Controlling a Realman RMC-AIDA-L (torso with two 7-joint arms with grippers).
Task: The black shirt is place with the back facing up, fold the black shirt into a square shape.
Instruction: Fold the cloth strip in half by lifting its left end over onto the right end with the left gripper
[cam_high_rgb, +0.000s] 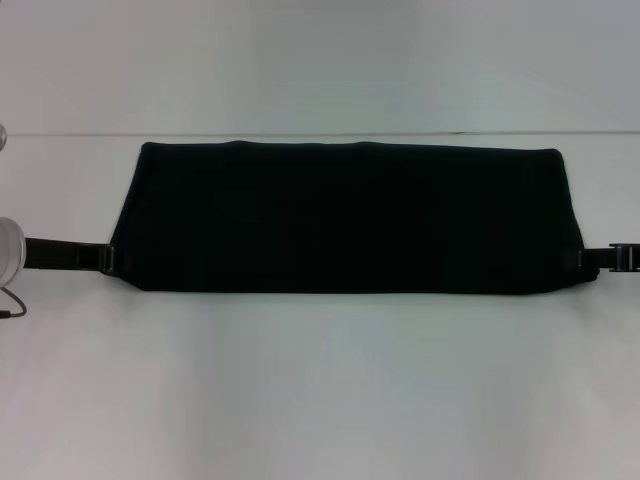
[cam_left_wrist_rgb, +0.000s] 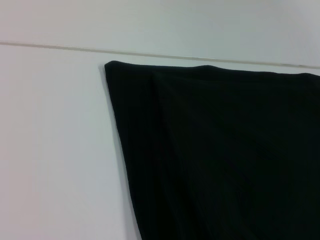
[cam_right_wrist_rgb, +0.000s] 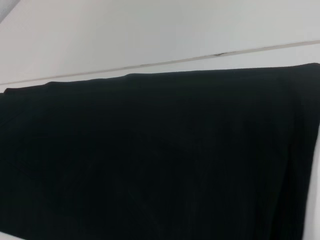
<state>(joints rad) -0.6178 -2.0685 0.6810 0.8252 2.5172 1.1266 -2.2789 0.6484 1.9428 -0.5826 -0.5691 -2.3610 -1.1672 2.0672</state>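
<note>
The black shirt (cam_high_rgb: 350, 215) lies on the white table (cam_high_rgb: 320, 390) as a long wide band, folded lengthwise, with its far edge near a seam in the table. My left gripper (cam_high_rgb: 105, 258) reaches in low from the left and meets the shirt's left end near its front corner. My right gripper (cam_high_rgb: 588, 258) meets the right end near its front corner. Both tips merge with the dark cloth. The left wrist view shows the shirt's far left corner (cam_left_wrist_rgb: 225, 160) with a soft crease. The right wrist view is mostly filled by the shirt (cam_right_wrist_rgb: 150, 160).
A seam in the table runs just behind the shirt, with more white table beyond. My left arm's silver wrist (cam_high_rgb: 8, 250) and a thin cable (cam_high_rgb: 12, 305) sit at the far left. Bare white table lies in front of the shirt.
</note>
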